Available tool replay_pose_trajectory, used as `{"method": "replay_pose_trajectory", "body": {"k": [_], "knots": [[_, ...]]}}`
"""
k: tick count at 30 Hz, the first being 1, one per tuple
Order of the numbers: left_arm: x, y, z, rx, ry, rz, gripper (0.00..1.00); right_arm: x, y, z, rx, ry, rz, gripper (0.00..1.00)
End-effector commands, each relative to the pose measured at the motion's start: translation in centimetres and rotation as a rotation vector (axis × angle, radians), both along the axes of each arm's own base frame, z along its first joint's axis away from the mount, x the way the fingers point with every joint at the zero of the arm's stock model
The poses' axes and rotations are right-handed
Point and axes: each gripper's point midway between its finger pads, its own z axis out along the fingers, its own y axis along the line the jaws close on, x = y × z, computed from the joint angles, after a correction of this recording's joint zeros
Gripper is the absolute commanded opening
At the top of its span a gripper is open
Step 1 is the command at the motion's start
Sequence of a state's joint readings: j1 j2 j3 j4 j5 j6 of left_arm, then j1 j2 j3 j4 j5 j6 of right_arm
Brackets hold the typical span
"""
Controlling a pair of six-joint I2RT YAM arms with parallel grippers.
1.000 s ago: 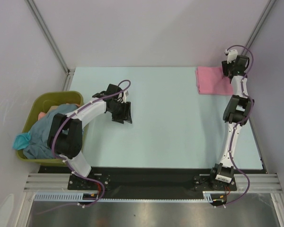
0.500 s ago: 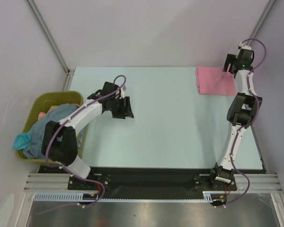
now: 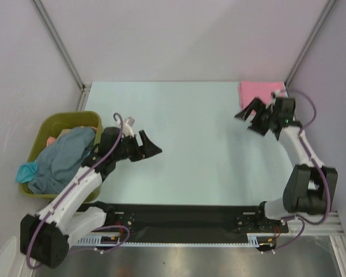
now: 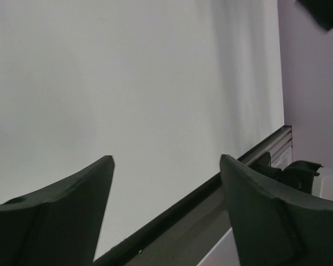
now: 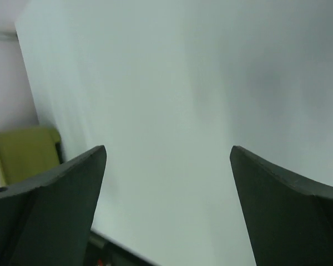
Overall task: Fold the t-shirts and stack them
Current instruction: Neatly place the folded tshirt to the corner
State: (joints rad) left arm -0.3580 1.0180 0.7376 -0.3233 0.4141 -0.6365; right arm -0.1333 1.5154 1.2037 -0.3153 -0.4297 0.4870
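A folded bubblegum pink t-shirt (image 3: 258, 90) lies flat at the table's far right corner. A crumpled grey-blue t-shirt (image 3: 60, 158) fills the olive-green bin (image 3: 75, 117) at the left, with a teal t-shirt (image 3: 26, 171) hanging over the bin's left rim. My left gripper (image 3: 152, 146) is open and empty above the table just right of the bin, pointing right; in its wrist view (image 4: 166, 166) nothing is between the fingers. My right gripper (image 3: 249, 118) is open and empty just in front of the pink shirt, pointing left; its wrist view (image 5: 167, 152) shows mostly bare table.
A bit of peach cloth (image 3: 49, 140) shows in the bin's far left. The bin (image 5: 22, 152) also appears at the left of the right wrist view. The table's black front rail (image 4: 200, 194) and the right arm's base (image 4: 302, 172) show in the left wrist view. Walls enclose the table.
The right gripper has left the pink shirt's far side and swung down to its near side. The left arm has risen, and its gripper now points right.
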Motion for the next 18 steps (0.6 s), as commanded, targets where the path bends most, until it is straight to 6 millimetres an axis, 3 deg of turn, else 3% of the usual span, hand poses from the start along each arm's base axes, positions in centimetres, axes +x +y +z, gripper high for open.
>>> {"method": "replay_pose_trajectory", "body": {"k": [1, 2, 3, 4, 6, 7, 8, 9, 10, 11, 12, 14, 15, 16, 17, 18], "knots": [[-2.0, 0.1, 0.4, -0.137, -0.039, 0.064, 0.88, -7.7, 4.5, -2.7, 0.226, 0.122, 0.061, 1.0], [-2.5, 0.4, 0.3, -0.15, -0.053, 0.079, 0.91, -9.6, 5.5, -1.2, 0.259, 0.073, 0.082, 1.0], [-3.2, 0.9, -1.2, -0.148, -0.04, 0.102, 0.97, -12.6, 7.2, -4.3, 0.291, 0.151, 0.113, 1.0], [-3.6, 1.7, 0.3, -0.19, -0.114, 0.148, 1.0, -14.1, 7.9, -4.9, 0.296, 0.166, 0.129, 1.0], [-4.4, 2.6, -0.5, -0.209, -0.147, 0.19, 1.0, -17.8, 8.9, -7.2, 0.309, 0.239, 0.129, 1.0], [-4.8, 3.0, -0.5, -0.228, -0.156, 0.218, 1.0, -19.6, 10.4, -8.2, 0.296, 0.272, 0.177, 1.0], [-5.5, 3.3, 0.8, -0.275, -0.221, 0.216, 1.0, -20.7, 10.7, -8.8, 0.298, 0.293, 0.173, 1.0], [-6.0, 3.3, -0.2, -0.285, -0.206, 0.218, 1.0, -21.7, 11.0, -8.4, 0.315, 0.271, 0.173, 1.0], [-6.7, 3.0, -0.3, -0.328, -0.187, 0.204, 1.0, -23.4, 11.4, -10.0, 0.327, 0.311, 0.181, 1.0], [-7.5, 2.9, 0.4, -0.38, -0.217, 0.189, 1.0, -24.1, 11.4, -10.2, 0.34, 0.302, 0.176, 1.0], [-7.9, 2.6, -1.0, -0.419, -0.157, 0.188, 1.0, -24.8, 11.7, -9.3, 0.384, 0.261, 0.177, 1.0], [-8.8, 2.2, -1.5, -0.479, -0.126, 0.166, 1.0, -26.5, 11.9, -10.9, 0.433, 0.27, 0.173, 1.0], [-9.3, 2.3, -1.2, -0.525, -0.164, 0.159, 1.0, -27.0, 12.1, -11.0, 0.468, 0.261, 0.179, 1.0], [-9.4, 2.3, -1.3, -0.544, -0.143, 0.169, 1.0, -27.6, 12.6, -9.8, 0.537, 0.219, 0.2, 1.0], [-10.1, 1.8, -1.2, -0.539, -0.13, 0.118, 1.0, -28.4, 12.7, -11.3, 0.57, 0.254, 0.192, 0.99], [-10.2, 1.3, 0.2, -0.573, -0.167, 0.072, 1.0, -28.9, 13.2, -10.8, 0.608, 0.237, 0.229, 1.0]]}}
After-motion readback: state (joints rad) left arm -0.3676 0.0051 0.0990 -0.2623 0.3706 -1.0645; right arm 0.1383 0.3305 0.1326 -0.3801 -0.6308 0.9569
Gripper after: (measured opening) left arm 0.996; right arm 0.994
